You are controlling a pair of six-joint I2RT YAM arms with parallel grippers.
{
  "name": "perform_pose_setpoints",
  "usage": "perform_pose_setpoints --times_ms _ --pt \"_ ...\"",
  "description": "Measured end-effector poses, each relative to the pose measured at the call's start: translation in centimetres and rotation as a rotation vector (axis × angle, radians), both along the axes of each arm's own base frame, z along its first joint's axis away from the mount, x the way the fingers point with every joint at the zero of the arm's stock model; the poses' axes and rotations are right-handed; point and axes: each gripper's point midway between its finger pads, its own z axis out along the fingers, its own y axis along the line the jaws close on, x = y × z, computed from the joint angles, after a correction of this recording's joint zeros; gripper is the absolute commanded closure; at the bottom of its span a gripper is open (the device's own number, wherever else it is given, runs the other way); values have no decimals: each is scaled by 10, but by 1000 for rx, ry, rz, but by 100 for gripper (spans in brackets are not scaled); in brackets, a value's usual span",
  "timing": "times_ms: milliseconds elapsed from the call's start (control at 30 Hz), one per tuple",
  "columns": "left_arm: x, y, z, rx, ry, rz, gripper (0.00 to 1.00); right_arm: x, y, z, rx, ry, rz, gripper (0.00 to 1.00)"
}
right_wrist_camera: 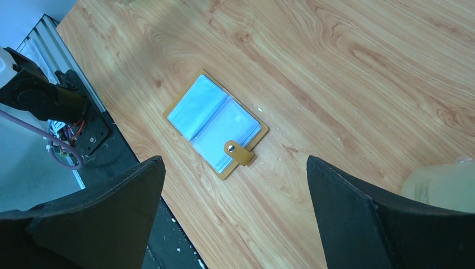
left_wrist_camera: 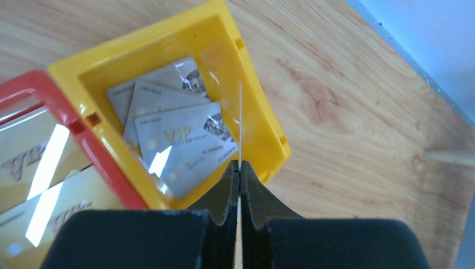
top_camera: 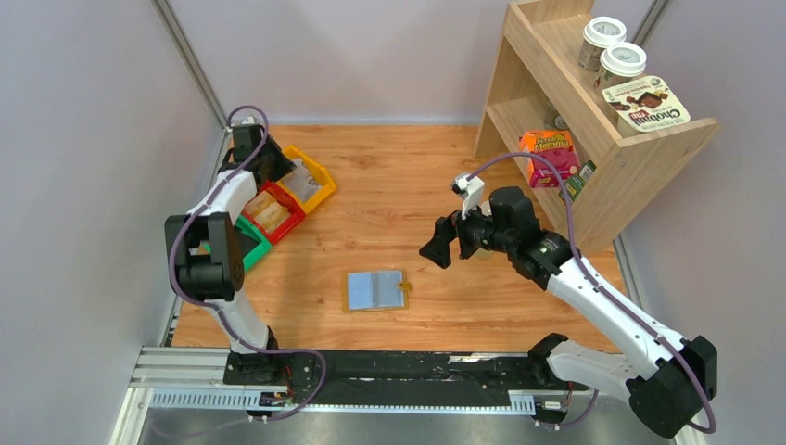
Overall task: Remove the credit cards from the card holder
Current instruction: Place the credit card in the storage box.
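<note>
Left wrist alone shows left hand (left_wrist_camera: pixel 240 168) pinching a credit card (left_wrist_camera: pixel 240 120); right hand (right_wrist_camera: pixel 235 161) released.

Surface as I see it from the overhead view: a flat table of light orange-brown wood grain (top_camera: pixel 408 176).

Directly on it I log:
- Toward the near edge, slightly left of centre: a small mustard-yellow leather-like folding card holder (top_camera: pixel 376 290). It lies opened flat with its clear sleeves up and its snap tab (top_camera: pixel 405 287) on the right side.
- Far left: three open bins in a diagonal row, side by side. The yellow plastic bin (top_camera: pixel 324 176) is farthest, the red plastic bin (top_camera: pixel 295 219) in the middle, the green plastic bin (top_camera: pixel 259 243) nearest.
- Far right: a pale wooden shelf unit (top_camera: pixel 593 199), standing upright.
</note>
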Motion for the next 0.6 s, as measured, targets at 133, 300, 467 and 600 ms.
perform_pose_setpoints --times_ms 133,300,467,600 --pt "22 0 -17 -17 45 3 86 0 0 0 3 6 -4 0" --pt "28 -2 -40 -33 129 -10 52 0 0 -1 3 9 -6 0" --pt "17 4 -43 14 185 -17 34 2 0 -5 -7 23 -15 0" --pt "9 9 -22 66 177 -25 32 5 1 -12 -26 37 -28 0"
